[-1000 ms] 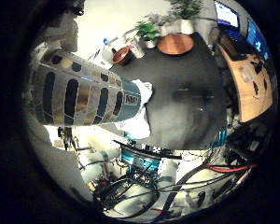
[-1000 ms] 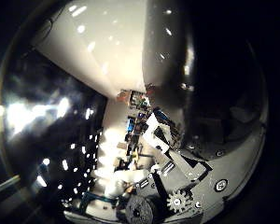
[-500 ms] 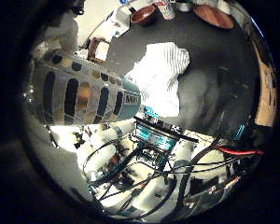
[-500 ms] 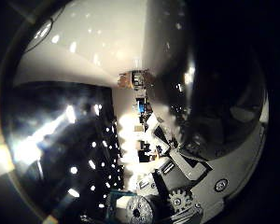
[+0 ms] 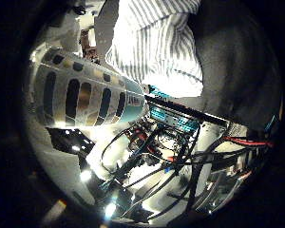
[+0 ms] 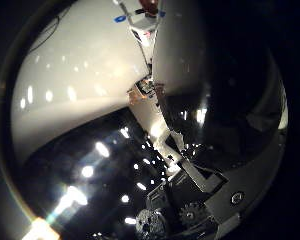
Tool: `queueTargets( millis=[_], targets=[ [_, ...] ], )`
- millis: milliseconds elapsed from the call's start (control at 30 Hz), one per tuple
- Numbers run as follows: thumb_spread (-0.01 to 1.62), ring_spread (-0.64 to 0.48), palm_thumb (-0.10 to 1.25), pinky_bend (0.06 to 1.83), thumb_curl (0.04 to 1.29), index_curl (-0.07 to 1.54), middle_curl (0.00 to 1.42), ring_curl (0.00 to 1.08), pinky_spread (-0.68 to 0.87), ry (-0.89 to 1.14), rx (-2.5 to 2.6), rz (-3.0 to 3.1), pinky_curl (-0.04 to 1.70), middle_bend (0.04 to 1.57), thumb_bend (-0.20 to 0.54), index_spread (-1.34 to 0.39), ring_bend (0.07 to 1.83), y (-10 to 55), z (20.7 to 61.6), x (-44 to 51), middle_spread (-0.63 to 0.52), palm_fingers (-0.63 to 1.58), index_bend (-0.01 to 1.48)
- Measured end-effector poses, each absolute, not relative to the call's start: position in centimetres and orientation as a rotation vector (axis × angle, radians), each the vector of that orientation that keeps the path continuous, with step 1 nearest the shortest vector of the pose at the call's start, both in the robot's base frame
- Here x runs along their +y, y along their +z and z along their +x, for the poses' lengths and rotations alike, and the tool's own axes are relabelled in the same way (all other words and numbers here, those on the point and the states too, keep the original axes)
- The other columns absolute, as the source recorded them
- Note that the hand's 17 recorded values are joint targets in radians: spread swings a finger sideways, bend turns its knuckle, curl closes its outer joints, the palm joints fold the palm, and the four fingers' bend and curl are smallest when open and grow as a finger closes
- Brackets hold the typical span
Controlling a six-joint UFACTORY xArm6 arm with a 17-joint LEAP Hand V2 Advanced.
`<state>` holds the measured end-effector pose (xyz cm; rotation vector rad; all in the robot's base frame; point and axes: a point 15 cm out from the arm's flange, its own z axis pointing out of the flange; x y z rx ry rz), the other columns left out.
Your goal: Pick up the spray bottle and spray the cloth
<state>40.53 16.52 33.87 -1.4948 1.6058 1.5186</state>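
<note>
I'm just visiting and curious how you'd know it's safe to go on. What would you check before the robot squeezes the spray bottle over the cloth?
1. Spray bottle close against the palm: ok, its patterned body fills much of the little finger side view.
2. Robot hand curled round the bottle: cannot tell, only geared parts show.
3. Striped cloth in front of the palm: ok, it fills much of the view beyond the bottle.
4. Cloth lying on the dark table: ok.
5. Nozzle aimed at the cloth: cannot tell, no nozzle shows.
6. Finger on the trigger: cannot tell, hidden.
</note>
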Motion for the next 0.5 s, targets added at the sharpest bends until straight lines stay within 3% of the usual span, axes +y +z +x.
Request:
queueTargets(
  millis=[267, 500],
  targets=[
    [0.92, -0.21, 0.95, 1.35, 0.92, 0.88, 0.92, 0.63, -0.31, 1.344, 1.588, -1.526, 0.61, 1.22, -0.013, -0.35, 1.46, 41.0, 41.8, 14.6, -0.23, 1.17, 0.95],
    [0.92, -0.21, 0.96, 1.35, 0.92, 0.88, 0.92, 0.63, -0.31, 1.358, 1.490, -1.469, 0.61, 1.22, -0.013, -0.35, 1.47, 47.9, 42.0, 14.1, -0.23, 1.17, 0.95]
  ],
)
